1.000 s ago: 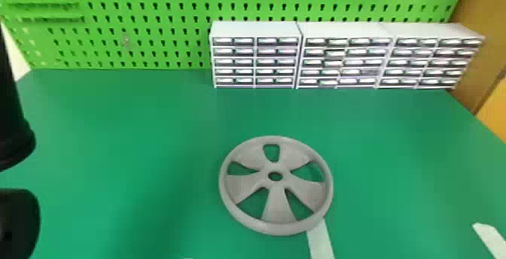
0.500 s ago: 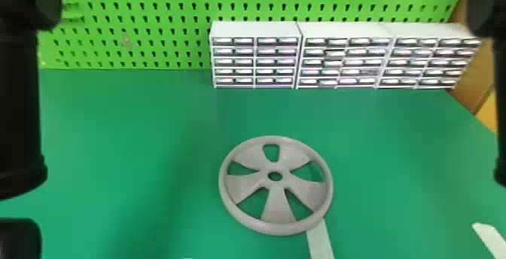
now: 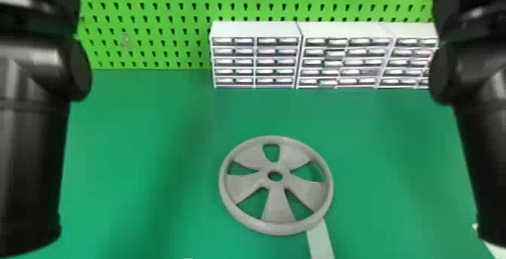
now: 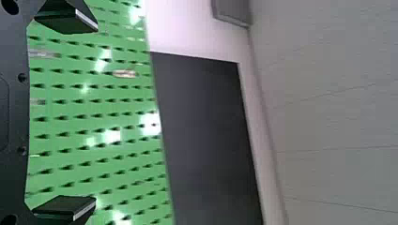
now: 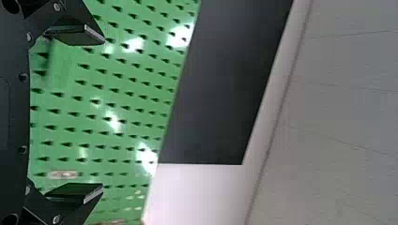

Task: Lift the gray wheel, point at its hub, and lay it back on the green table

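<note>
Gray wheel: flat on the green bench (image 3: 128, 137), between the left arm (image 3: 30, 156) and right arm (image 3: 485, 156) — touching neither
Hub: facing up
Left end effector (image 4: 96, 115): open, fingers spread wide against the pegboard (image 4: 98, 112) behind; well apart from the wheel (image 3: 279, 205)
Right end effector (image 5: 103, 114): likewise open — also well apart from the wheel
White strip: emerging from under the rim
Drawer cabinets (image 3: 256, 62): beyond the wheel

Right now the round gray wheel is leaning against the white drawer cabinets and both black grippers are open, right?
Almost! The round gray wheel isn't leaning on the white drawer cabinets; the head view shows it lying flat on the green table. The black left gripper and black right gripper are open, as you said.
</note>
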